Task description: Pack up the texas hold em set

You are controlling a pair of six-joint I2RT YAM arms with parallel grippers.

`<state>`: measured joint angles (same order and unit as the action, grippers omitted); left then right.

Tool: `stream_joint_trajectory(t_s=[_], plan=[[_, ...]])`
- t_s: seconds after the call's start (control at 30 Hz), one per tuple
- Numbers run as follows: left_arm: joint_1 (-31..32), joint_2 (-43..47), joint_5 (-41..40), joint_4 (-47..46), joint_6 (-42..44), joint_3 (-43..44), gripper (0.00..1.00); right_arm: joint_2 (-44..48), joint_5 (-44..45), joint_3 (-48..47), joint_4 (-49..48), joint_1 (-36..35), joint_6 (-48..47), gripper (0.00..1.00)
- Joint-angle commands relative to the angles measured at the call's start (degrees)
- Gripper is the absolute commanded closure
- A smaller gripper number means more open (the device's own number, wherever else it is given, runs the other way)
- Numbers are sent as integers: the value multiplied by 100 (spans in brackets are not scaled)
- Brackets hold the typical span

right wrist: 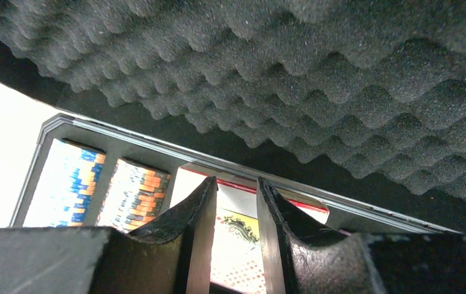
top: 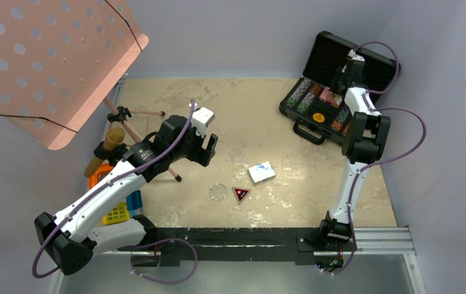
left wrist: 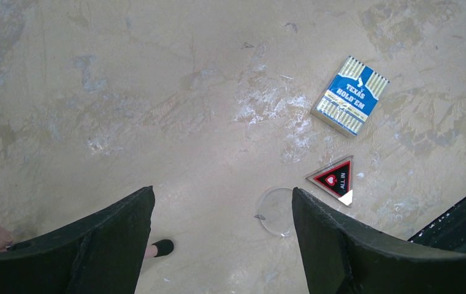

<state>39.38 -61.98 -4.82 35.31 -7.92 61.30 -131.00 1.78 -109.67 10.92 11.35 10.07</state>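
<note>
The black briefcase (top: 335,61) stands open at the far right, with chip rows (top: 304,95), a pink deck (top: 327,95) and an orange button (top: 318,116) inside. My right gripper (top: 339,82) is inside the case. In the right wrist view its jaws (right wrist: 236,180) stand slightly apart over the red deck (right wrist: 279,211), beside chip rows (right wrist: 135,193), under the foam lid (right wrist: 316,73). The blue deck (top: 261,172) (left wrist: 349,95), the clear button (top: 218,192) (left wrist: 275,211) and the triangular marker (top: 241,194) (left wrist: 336,179) lie on the table. My left gripper (top: 209,146) (left wrist: 222,191) hangs open and empty, left of them.
A pink perforated music stand (top: 53,61) overhangs the far left, and its tripod legs (top: 133,125) reach onto the table. Yellow and blue crates (top: 120,208) sit by the left arm. A black rail (top: 218,236) runs along the near edge.
</note>
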Motion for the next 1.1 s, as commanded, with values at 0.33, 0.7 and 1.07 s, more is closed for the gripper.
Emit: stream_joint_trajectory(t_s=[0.33, 0.7, 1.07], plan=[[-18, 54, -54, -115, 36, 216, 14, -802, 22, -1332, 1292, -2, -29, 66], [-18, 88, -37, -117, 28, 225, 15, -436, -284, -715, 1578, -19, 285, 65], [-20, 137, -32, -101, 27, 225, 15, -223, -56, -358, 1643, -141, 371, 58]])
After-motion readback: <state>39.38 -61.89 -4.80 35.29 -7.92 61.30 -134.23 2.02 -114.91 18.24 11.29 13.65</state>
